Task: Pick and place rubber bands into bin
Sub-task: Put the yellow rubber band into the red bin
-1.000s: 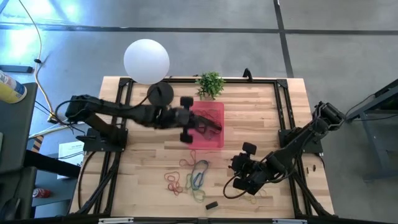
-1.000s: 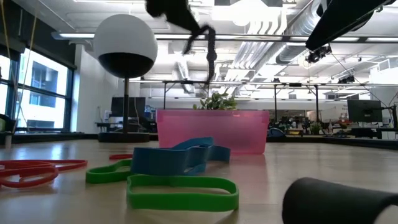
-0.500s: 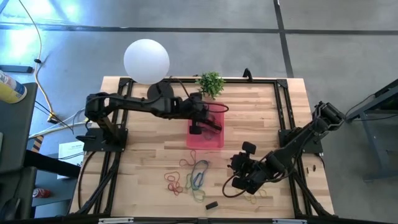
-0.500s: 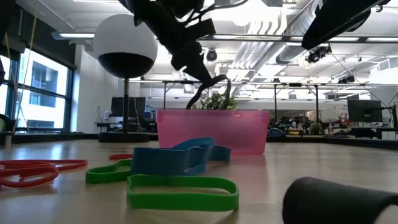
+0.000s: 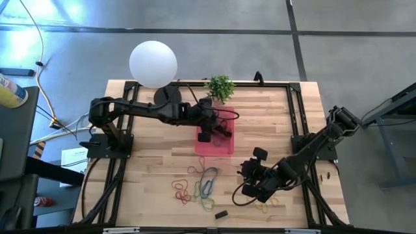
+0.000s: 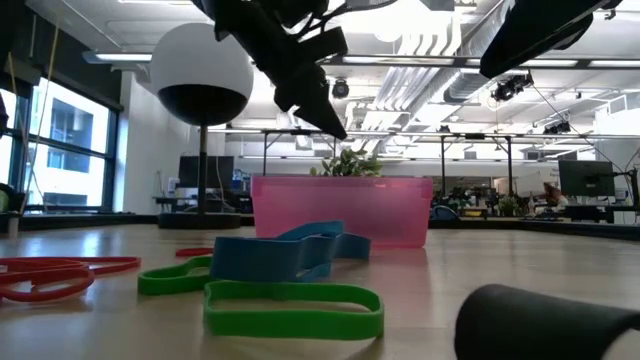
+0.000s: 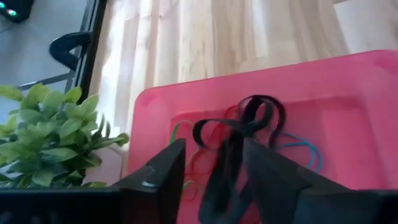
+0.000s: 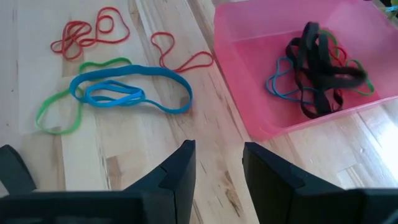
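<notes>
The pink bin (image 5: 225, 147) stands at the table's middle, with black, blue, green and red rubber bands inside. My left gripper (image 5: 213, 130) hovers open above the bin (image 7: 348, 93), and a black rubber band (image 7: 249, 118) lies in the bin below its fingers. Loose rubber bands (image 5: 198, 185) lie flat on the wood nearer the front: blue (image 8: 130, 90), green, red and orange. My right gripper (image 5: 248, 188) waits open to their right, low over the table, with nothing between its fingers (image 8: 186, 168).
A small green plant (image 5: 220, 86) stands just behind the bin, and a white globe lamp (image 5: 153, 63) is at the far left. A small black block (image 5: 221, 213) lies near the front edge. A yellow-green band (image 5: 263, 208) lies by my right gripper.
My left gripper has come down over the bin with a black rubber band hanging from it, then let go. The band has dropped into the bin and no longer hangs below the fingers.
</notes>
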